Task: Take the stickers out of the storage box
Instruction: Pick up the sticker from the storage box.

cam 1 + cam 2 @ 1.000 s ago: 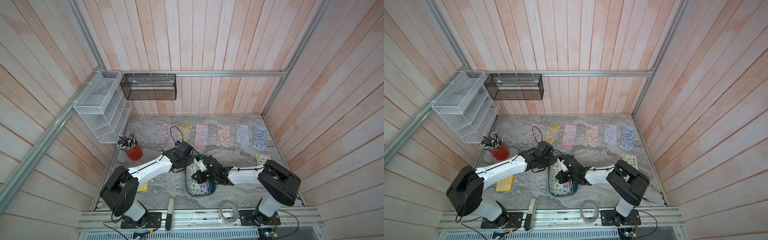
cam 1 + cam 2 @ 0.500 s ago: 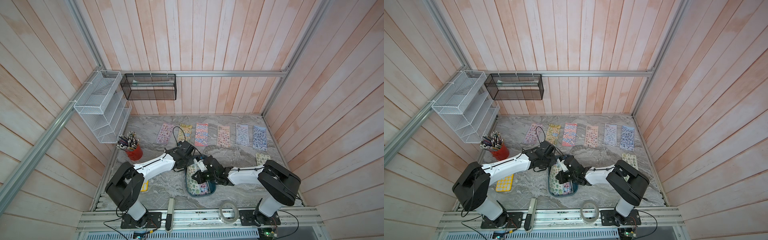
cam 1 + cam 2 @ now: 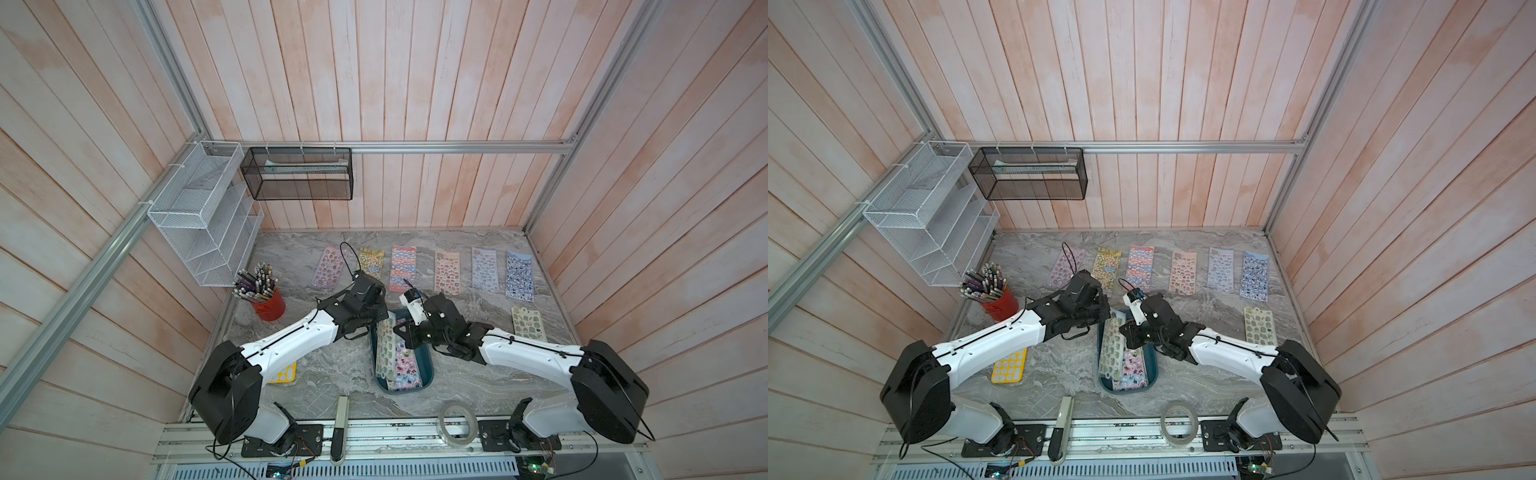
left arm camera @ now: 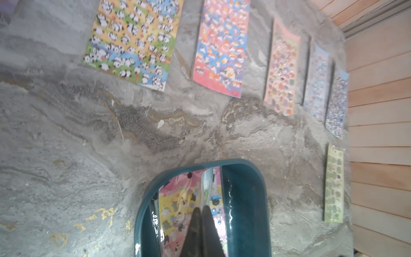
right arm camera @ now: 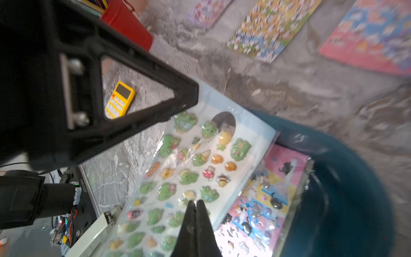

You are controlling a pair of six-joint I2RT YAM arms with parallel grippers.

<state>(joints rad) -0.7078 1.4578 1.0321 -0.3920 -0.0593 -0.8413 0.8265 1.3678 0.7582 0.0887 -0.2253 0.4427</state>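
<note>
Pencil cup (image 3: 268, 306), white wire rack (image 3: 199, 220)

You are looking into a staged robot test cell; plank walls (image 3: 374, 83) framed in aluminium profile (image 3: 457, 146); a marble-look tabletop (image 3: 328, 374); a metal mounting rail (image 3: 395, 436) along its front.

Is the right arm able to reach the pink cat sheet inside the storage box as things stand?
Probably yes: the frog sheet leans up to one side, leaving much of the pink cat sheet bare, close beside the shut right gripper.
</note>
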